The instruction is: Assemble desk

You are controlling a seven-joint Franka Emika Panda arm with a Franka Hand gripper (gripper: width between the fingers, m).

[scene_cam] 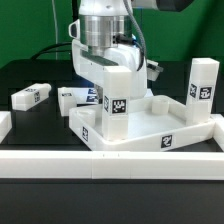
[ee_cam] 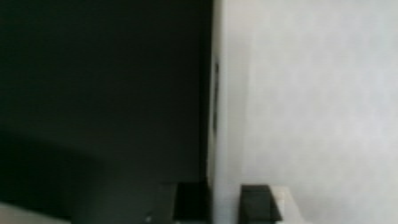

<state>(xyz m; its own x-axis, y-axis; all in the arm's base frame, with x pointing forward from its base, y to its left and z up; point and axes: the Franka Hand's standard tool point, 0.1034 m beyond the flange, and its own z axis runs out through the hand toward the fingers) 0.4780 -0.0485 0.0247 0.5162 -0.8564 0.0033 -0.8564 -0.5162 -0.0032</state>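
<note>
End effector (ee_cam: 226,203) pinched narrow, desk top's rim held, close by upright leg (scene_cam: 116,92) at desk top (scene_cam: 135,138) corner, probably steadying it.

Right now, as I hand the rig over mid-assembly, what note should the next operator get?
Gripper: shut, low by the desk top's corner on the exterior view's left. It grips the desk top's rim.
Desk top: lying rim-up.
Done: near leg stands upright at that corner, and far leg stands upright at the exterior view's right corner. I cannot tell if either is fully seated.
Left: first loose leg and second loose leg lie flat on the exterior view's left, not yet fitted.
</note>
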